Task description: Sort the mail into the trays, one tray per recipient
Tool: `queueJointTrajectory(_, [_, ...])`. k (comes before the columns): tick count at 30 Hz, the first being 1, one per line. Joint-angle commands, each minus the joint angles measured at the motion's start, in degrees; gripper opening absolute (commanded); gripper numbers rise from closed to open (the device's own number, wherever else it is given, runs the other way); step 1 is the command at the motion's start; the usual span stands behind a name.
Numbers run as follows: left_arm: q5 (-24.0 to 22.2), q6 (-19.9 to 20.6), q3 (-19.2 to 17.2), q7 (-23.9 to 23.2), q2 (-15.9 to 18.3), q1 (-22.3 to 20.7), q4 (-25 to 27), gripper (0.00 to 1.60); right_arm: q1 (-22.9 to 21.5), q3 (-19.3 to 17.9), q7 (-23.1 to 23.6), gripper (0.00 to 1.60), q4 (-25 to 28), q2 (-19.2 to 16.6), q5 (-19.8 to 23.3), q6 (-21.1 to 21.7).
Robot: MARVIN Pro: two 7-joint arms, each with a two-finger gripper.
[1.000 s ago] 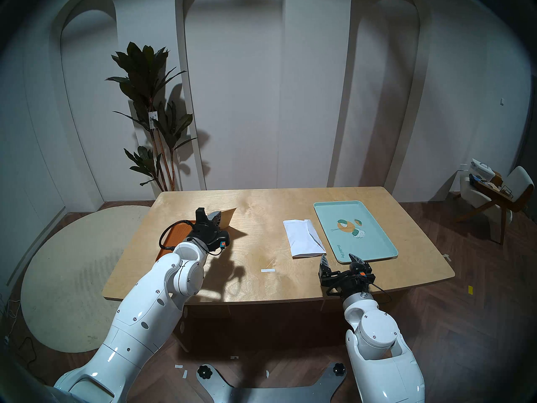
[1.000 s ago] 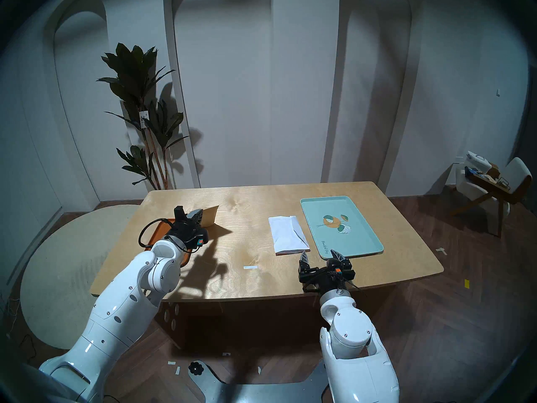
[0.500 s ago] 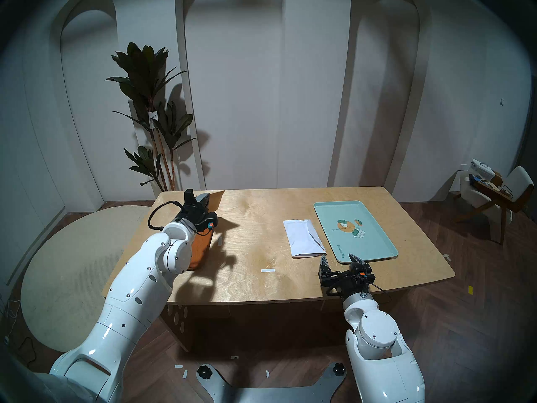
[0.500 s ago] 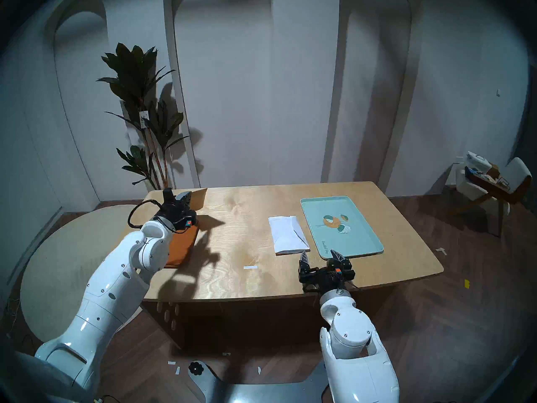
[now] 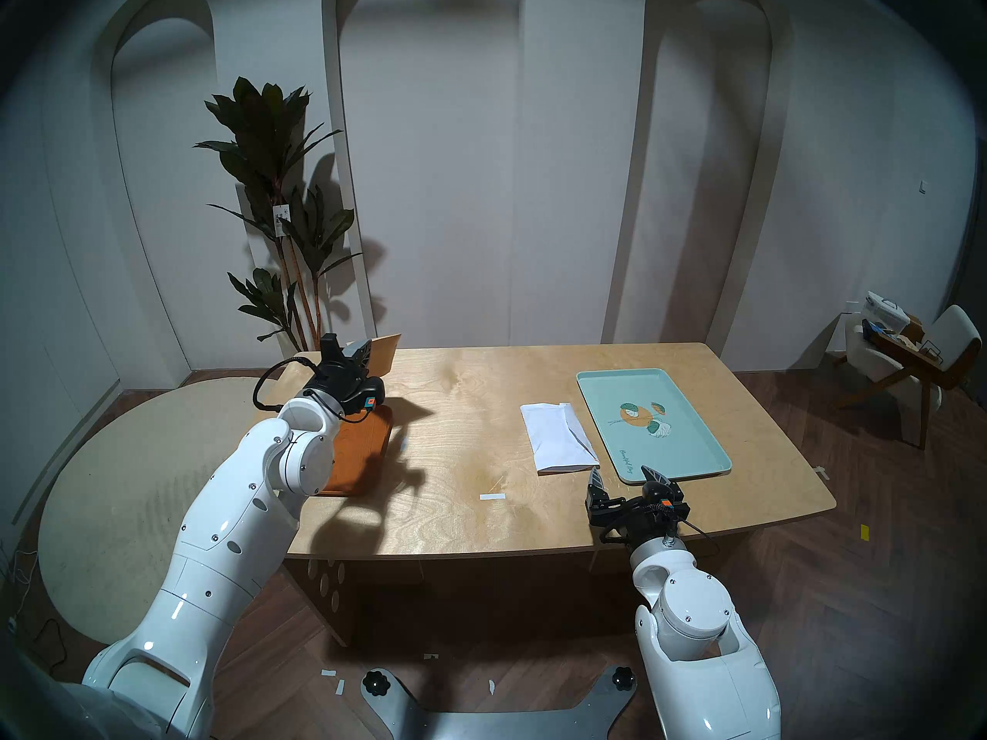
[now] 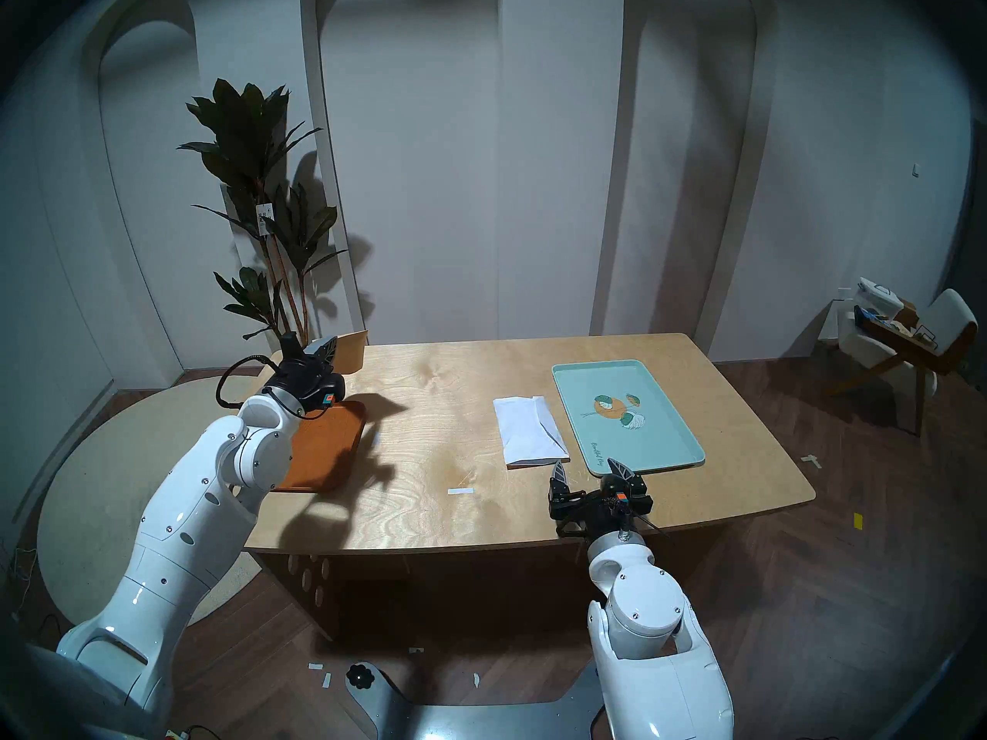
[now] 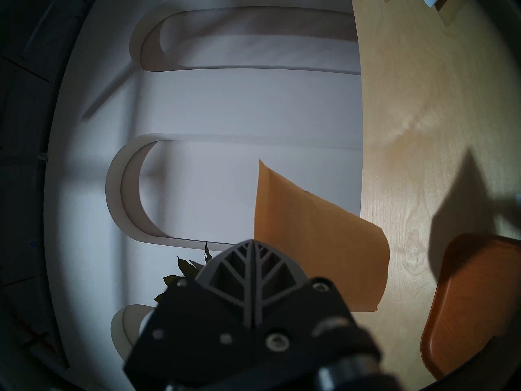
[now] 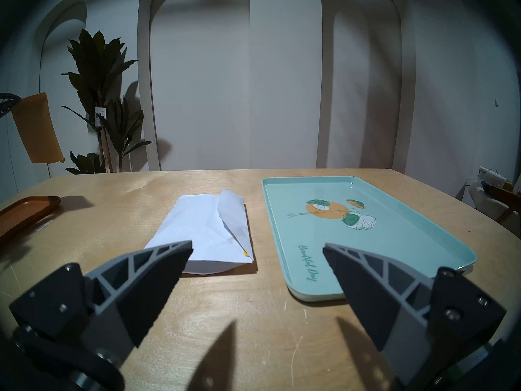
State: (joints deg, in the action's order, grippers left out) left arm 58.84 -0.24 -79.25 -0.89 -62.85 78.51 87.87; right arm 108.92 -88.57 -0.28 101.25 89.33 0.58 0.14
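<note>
My left claw point(image 5: 368, 353) pinches the plain tan kraft envelope point(image 5: 385, 352) aloft, beyond the orange-brown wood-grain tray point(image 5: 359, 452). My right claw point(image 5: 626, 475) gapes, empty; the creased white envelope point(image 5: 558, 438) lies well right of that tray.

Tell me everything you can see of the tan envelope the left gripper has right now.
The tan kraft envelope is a plain, matte brown paper piece, pinched at one end by the shut left gripper. It hangs clear of the table, above its far left corner, beyond the orange-brown wooden tray. The free end sticks out past the fingertips and curls slightly. Only the gripper touches it. No writing or print shows on the visible face.
</note>
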Motion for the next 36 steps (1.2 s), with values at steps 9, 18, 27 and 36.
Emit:
queueJointTrajectory(9, [-1.3,1.1,-2.1,1.3,1.1,5.3,4.4,0.0,-0.1,0.0,-0.1,1.6,1.5,0.1,-0.1,-0.1])
queueJointTrajectory(18, [-2.1,0.7,-1.7,1.5,1.0,5.3,3.6,0.0,-0.1,0.0,-0.1,1.6,1.5,0.1,-0.1,-0.1])
queueJointTrajectory(27, [-2.9,-1.2,-1.6,2.4,1.3,5.1,1.2,0.0,-0.1,0.0,-0.1,1.6,1.5,0.1,-0.1,-0.1])
queueJointTrajectory(36, [-3.8,-4.9,-1.9,3.3,2.6,4.4,-1.7,0.0,-0.2,0.0,-0.1,1.6,1.4,0.1,-0.1,-0.1])
